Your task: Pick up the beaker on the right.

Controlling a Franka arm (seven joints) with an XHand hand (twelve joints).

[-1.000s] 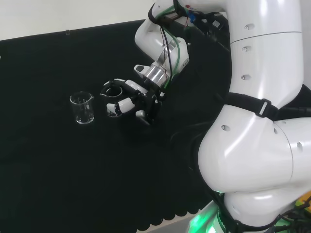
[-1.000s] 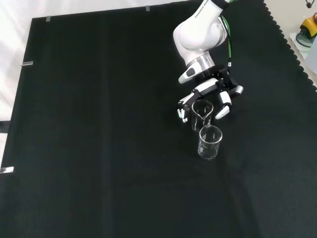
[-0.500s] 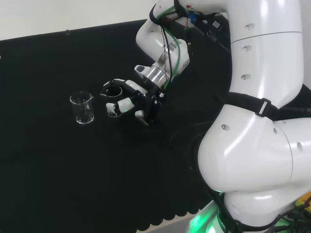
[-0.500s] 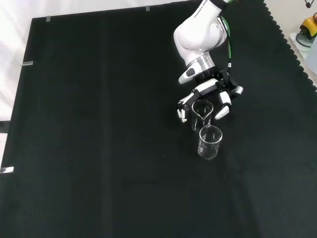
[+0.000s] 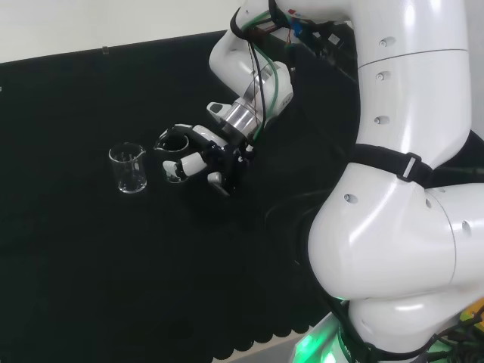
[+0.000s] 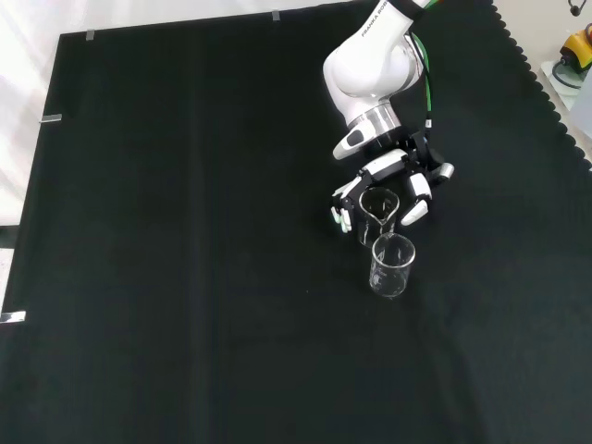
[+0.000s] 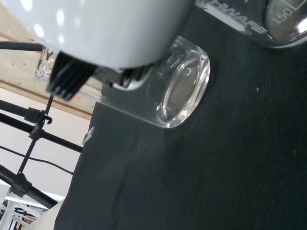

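Two clear glass beakers stand on the black cloth. In the head view the right beaker (image 5: 175, 155) sits inside the hand (image 5: 214, 155), and the left beaker (image 5: 128, 168) stands free beside it. The hand's fingers (image 5: 190, 162) and thumb curl round the right beaker from both sides. In the front view the held beaker (image 6: 377, 208) lies just under the hand (image 6: 393, 169), and the free beaker (image 6: 392, 265) is nearer the camera, close to its rim. The wrist view has the held beaker (image 7: 165, 91) against the palm, its base near the cloth, and the other beaker (image 7: 283, 21) beyond it.
The arm's white links (image 5: 401, 189) stand large at the right of the head view. The free beaker is a finger's width from the fingertips (image 6: 413, 208). Black cloth (image 6: 185, 277) stretches bare to the left in the front view, with its scalloped edge (image 6: 546, 83) at the right.
In the head view the hand has crept slightly left and away, its fingers drawing closer round the right beaker. The left beaker keeps its place; the right one has shifted slightly toward it with the hand.
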